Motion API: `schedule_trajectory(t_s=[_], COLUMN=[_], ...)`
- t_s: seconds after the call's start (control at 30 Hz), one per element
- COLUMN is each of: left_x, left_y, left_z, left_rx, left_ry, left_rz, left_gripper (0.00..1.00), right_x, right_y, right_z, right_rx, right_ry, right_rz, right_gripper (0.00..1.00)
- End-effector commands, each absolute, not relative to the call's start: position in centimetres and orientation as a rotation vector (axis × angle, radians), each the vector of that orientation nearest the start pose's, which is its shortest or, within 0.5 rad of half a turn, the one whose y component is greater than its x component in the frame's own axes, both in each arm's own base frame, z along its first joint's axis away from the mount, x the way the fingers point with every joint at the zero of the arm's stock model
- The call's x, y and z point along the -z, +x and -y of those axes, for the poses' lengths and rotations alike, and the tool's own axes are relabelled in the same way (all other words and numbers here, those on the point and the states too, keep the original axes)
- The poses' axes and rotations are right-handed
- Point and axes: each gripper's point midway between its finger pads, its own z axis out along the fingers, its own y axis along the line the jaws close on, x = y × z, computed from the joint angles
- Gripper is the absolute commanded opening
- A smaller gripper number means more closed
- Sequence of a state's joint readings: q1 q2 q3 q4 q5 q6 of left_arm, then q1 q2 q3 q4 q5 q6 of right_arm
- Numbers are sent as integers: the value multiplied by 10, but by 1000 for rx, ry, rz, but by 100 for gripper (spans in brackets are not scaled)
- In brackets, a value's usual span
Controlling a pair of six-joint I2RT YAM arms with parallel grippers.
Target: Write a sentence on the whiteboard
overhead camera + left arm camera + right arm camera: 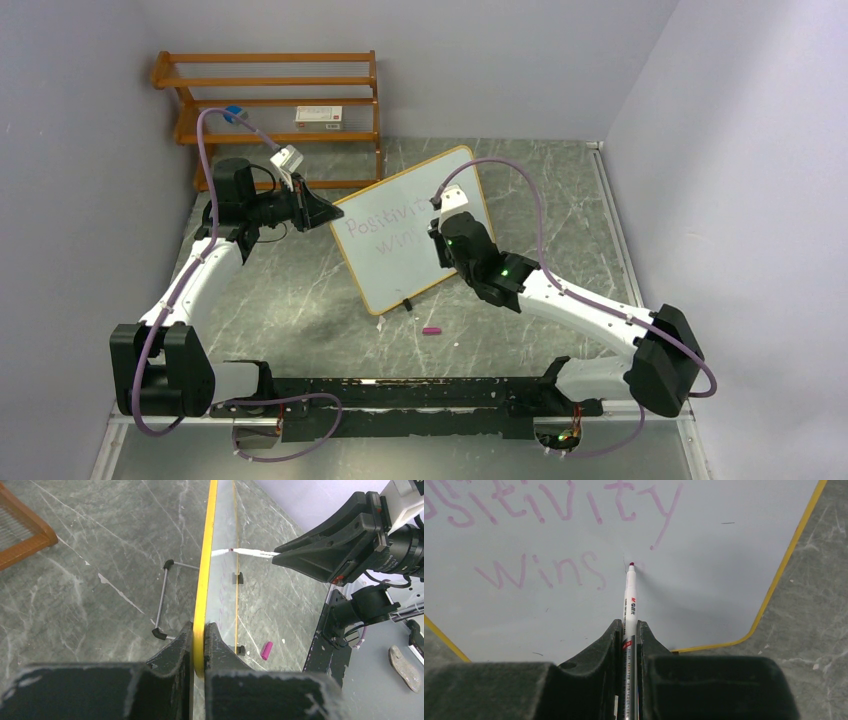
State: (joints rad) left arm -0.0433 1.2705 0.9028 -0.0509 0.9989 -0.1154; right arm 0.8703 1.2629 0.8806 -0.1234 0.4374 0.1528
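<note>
The whiteboard (390, 275) stands tilted on the table's middle, thin yellow-wood frame around it. My left gripper (325, 214) is shut on its left edge; in the left wrist view the frame (206, 555) sits pinched between the fingers of the left gripper (199, 628). The sentence (549, 510) reads "Positivity" above "wins" (544, 572) in thin purple letters. My right gripper (628, 625) is shut on a white marker (630, 597). Its tip meets the board just right of "wins". From the left wrist, the marker (250, 553) reaches the board's face.
A pink marker cap (431, 330) lies on the table in front of the board. A wooden shelf (270, 100) with a small box (320, 114) stands at the back left. The board's wire stand (162, 600) props it from behind. Grey walls close both sides.
</note>
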Motion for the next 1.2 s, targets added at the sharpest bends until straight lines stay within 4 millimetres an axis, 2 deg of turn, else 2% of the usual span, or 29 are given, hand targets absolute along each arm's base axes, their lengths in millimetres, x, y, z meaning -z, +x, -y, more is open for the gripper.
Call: schedule_trajectory(t_s=[0.0,0.3,0.5,1.17], left_x=[-217,-216,-216,-216], left_y=[325,325,324,324], left_z=[163,163,163,163], left_rx=[1017,1014,1016,1019], left_ry=[627,628,628,631], left_rz=[-1858,-1858,-1858,-1859], left_gripper=[5,5,5,5], right_x=[-188,-169,-166,-190], right_y=[290,283,286,306], right_z=[-249,-238,-231,-234], right_rx=[-245,-188,-138,-139], right_ry=[-490,-523,-513,-415], right_rz=[-1973,-2035,-2037,-1948], right_gripper=[0,0,0,0])
